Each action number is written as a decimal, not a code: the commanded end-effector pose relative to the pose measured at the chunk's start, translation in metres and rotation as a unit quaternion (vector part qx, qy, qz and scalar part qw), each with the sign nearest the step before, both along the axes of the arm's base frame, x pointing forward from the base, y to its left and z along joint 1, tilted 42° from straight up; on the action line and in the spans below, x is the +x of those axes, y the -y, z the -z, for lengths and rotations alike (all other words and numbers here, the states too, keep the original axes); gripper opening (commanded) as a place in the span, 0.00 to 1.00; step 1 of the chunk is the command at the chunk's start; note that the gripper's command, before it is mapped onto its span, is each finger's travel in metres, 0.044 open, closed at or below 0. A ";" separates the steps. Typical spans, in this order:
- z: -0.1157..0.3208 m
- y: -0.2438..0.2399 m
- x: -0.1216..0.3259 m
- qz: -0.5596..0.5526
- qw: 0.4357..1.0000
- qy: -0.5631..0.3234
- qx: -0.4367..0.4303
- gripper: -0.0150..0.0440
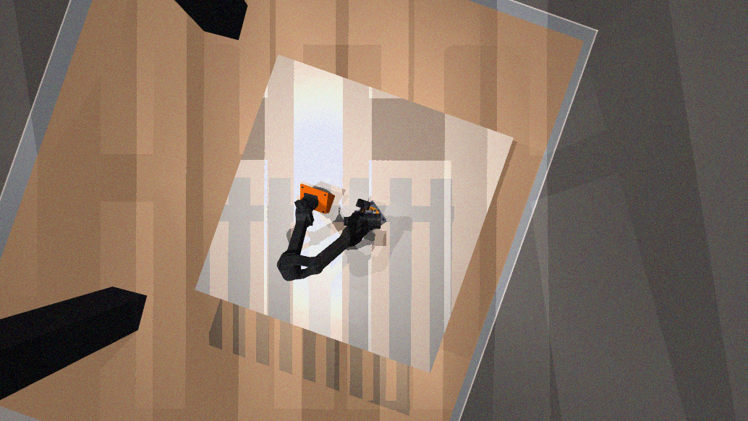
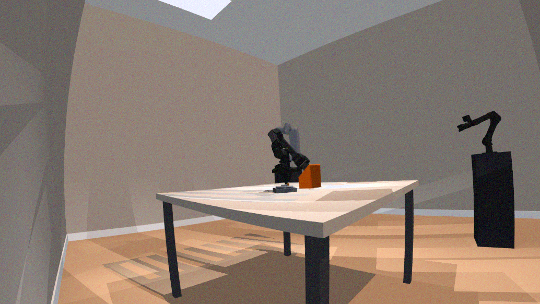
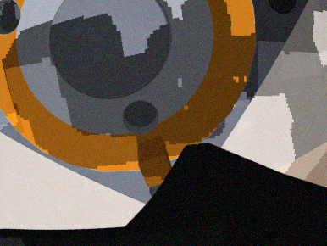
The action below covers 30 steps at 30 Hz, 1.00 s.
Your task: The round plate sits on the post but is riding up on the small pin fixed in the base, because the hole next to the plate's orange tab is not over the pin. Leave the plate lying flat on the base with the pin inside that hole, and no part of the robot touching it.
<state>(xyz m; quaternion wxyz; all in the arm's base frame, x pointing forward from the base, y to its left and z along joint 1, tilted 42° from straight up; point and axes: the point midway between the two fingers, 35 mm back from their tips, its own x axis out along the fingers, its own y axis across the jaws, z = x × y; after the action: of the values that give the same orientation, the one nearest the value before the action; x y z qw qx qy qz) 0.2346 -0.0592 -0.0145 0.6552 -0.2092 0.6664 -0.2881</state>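
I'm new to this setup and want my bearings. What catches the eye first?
The orange ring plate on its grey base fills the wrist view, its orange tab pointing at the shut gripper just below. From outside, an orange block stands out on the pale table beside the black arm.
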 end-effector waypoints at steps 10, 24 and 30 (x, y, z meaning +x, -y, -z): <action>0.012 -0.011 -0.006 0.000 1.000 -0.003 -0.001 0.25; 0.020 -0.020 -0.006 0.000 1.000 -0.003 -0.001 0.25; 0.024 -0.024 -0.005 0.000 1.000 -0.003 -0.001 0.25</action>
<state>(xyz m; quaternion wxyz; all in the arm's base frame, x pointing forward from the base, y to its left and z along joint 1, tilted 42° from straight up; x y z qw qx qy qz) 0.2304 -0.0381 -0.0321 0.6565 -0.2129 0.6635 -0.2890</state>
